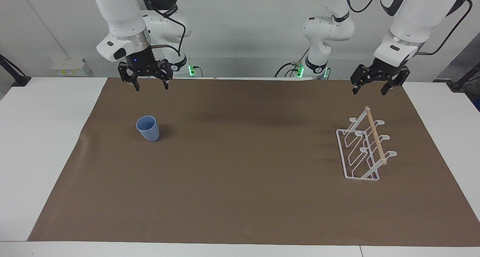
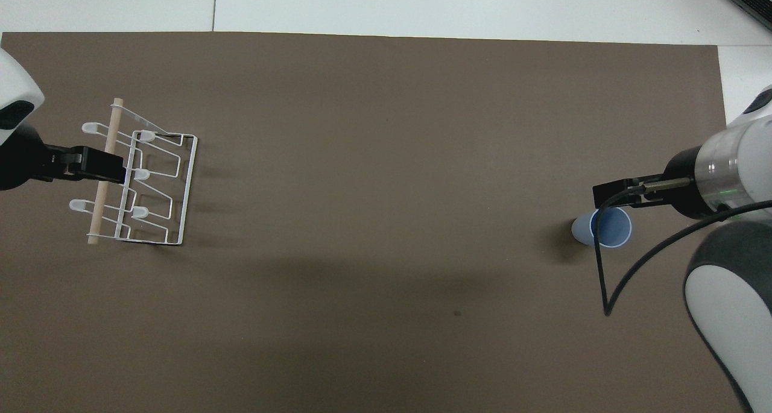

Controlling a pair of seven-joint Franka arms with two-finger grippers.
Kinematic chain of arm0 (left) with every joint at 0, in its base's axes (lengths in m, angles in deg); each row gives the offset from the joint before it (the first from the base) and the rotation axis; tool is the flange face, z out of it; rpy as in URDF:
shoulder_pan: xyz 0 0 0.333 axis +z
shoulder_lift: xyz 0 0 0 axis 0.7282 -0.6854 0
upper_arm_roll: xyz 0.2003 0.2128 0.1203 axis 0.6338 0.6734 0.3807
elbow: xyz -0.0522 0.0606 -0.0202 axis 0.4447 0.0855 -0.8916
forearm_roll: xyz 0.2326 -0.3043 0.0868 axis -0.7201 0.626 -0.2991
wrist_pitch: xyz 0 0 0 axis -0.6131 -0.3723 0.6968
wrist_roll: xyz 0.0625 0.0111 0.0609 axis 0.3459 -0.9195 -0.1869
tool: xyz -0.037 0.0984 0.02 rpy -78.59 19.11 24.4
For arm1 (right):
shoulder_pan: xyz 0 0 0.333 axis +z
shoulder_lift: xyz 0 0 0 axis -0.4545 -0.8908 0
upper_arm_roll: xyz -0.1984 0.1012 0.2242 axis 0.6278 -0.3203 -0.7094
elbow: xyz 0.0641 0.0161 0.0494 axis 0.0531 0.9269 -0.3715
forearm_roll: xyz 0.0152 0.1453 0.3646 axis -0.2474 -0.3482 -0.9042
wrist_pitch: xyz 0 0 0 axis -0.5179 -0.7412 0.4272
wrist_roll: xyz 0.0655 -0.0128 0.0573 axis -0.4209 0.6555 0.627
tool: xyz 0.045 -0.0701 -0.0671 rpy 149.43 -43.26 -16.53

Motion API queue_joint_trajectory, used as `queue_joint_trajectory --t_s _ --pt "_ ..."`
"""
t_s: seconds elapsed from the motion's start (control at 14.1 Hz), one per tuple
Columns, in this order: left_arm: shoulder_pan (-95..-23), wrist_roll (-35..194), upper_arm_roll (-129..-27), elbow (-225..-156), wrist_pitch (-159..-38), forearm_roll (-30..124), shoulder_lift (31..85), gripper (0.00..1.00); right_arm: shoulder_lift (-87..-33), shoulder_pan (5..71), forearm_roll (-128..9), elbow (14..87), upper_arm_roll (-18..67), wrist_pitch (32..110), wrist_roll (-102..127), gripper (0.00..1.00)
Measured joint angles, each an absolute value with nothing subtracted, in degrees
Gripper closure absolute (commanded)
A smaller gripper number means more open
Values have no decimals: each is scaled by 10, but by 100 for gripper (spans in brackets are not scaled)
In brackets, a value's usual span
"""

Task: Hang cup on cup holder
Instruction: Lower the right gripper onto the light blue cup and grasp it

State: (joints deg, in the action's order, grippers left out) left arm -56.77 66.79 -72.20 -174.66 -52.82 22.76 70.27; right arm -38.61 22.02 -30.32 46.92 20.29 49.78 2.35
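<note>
The cup (image 1: 148, 128) stands upright, mouth up, on the brown mat (image 1: 240, 197) covering the counter (image 1: 41, 144), toward the right arm's end and well apart from the cup holder (image 1: 365, 150), which stands toward the left arm's end. The right end effector (image 1: 150, 85) hangs raised, fingers spread wide and empty. The left end effector (image 1: 370, 88) hangs over the mat's edge near the cup holder, likewise wide and empty.
</note>
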Motion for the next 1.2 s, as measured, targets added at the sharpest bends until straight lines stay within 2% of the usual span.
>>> queue_joint_trajectory --t_s 0.92,1.2 --pt "-568 668 -722 -1747 -528 228 704 0 -386 219 -303 472 203 498 43 0" --pt "-568 668 -722 -1747 -528 228 704 0 -377 202 -303 507 204 514 56 0"
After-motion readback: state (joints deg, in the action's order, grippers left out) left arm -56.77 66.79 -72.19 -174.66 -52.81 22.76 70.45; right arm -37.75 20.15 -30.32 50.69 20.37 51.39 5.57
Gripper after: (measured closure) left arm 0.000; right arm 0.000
